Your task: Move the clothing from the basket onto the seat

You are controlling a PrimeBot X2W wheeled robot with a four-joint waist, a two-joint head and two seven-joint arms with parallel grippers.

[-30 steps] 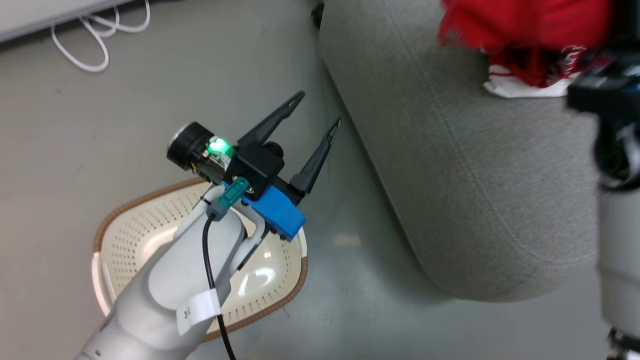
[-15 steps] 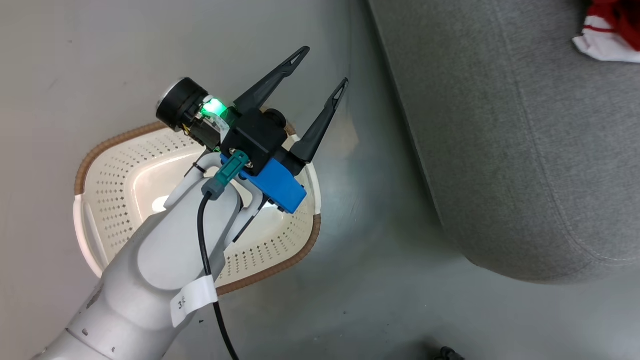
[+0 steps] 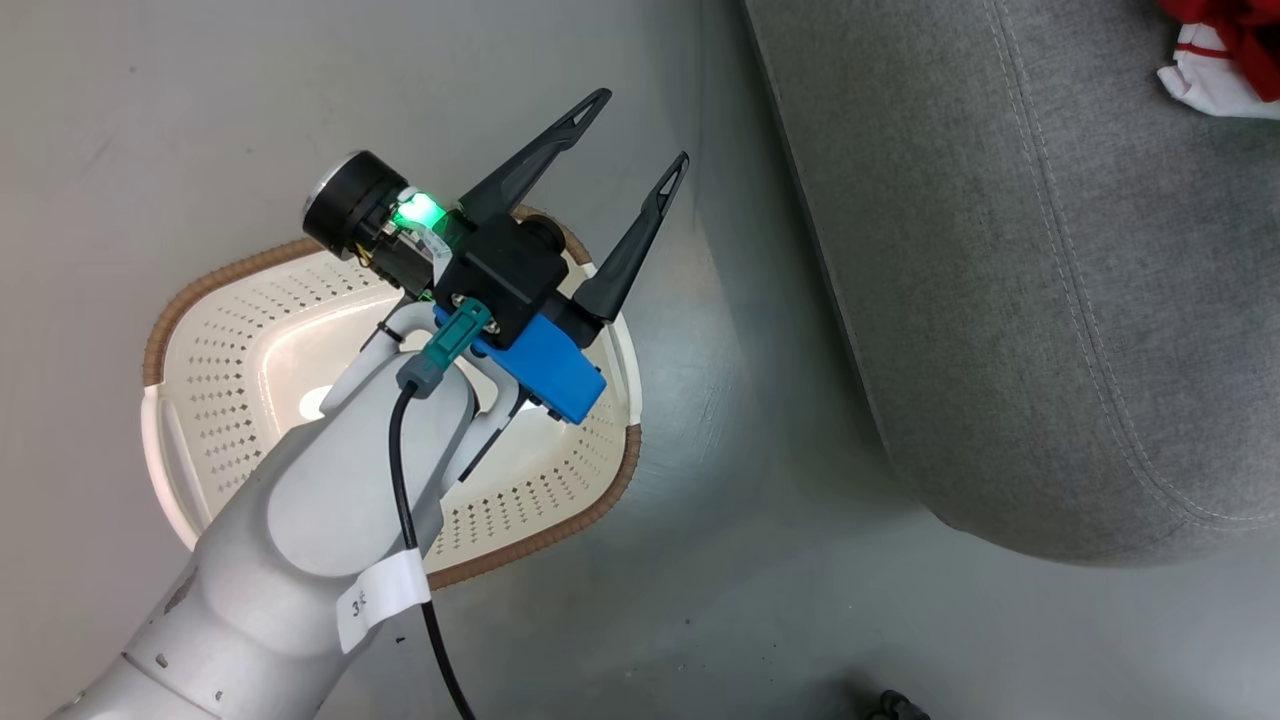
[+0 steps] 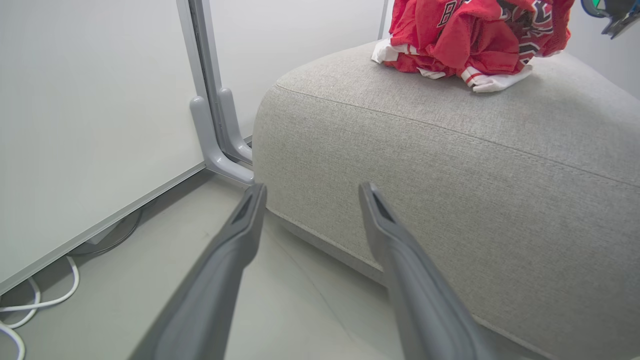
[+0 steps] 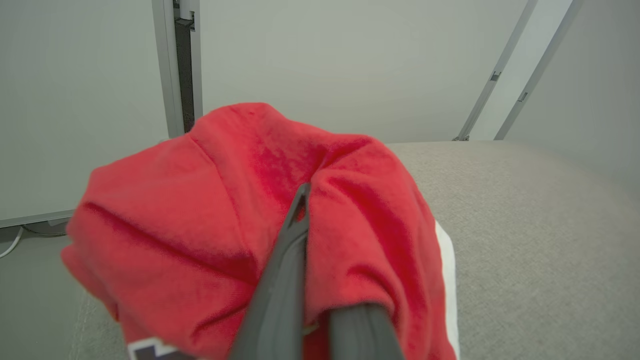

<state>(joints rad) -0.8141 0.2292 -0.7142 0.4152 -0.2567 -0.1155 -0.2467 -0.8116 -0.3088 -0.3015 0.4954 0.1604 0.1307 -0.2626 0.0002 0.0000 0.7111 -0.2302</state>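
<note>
My left end effector (image 3: 641,127) hangs nearest to me, over the far rim of the small cream-white perforated plastic basket (image 3: 215,400) with a brown woven-look rim, which stands on the pale grey floor (image 3: 150,120). Its two long dark fingers are spread wide, with nothing between them and touching nothing. My pale forearm crosses the basket from below.

Just beyond the basket, to my right, lies the large light-grey fabric seat (image 3: 1000,300) with rounded edges and a stitched seam. The clothing (image 3: 1215,75), red sports garments with white trim, rests on top of it at the far corner, well apart from the left end effector.

The head view gives me the basket and just a scrap of red and white. The left wrist view looks along the spread fingers of the left end effector (image 4: 312,186) at the seat's (image 4: 450,175) rounded side. On top of it I see the whole crumpled heap of clothing (image 4: 465,35) with its black-and-white lettering. A white cable (image 4: 40,302) lies on the floor under a white wall panel (image 4: 75,100).

The right wrist view is closest to the clothing (image 5: 200,210). My right end effector (image 5: 303,192) is pinched tight on the red fabric. Folds gather at its tip and drape over the right finger, above the seat (image 5: 525,225).
</note>
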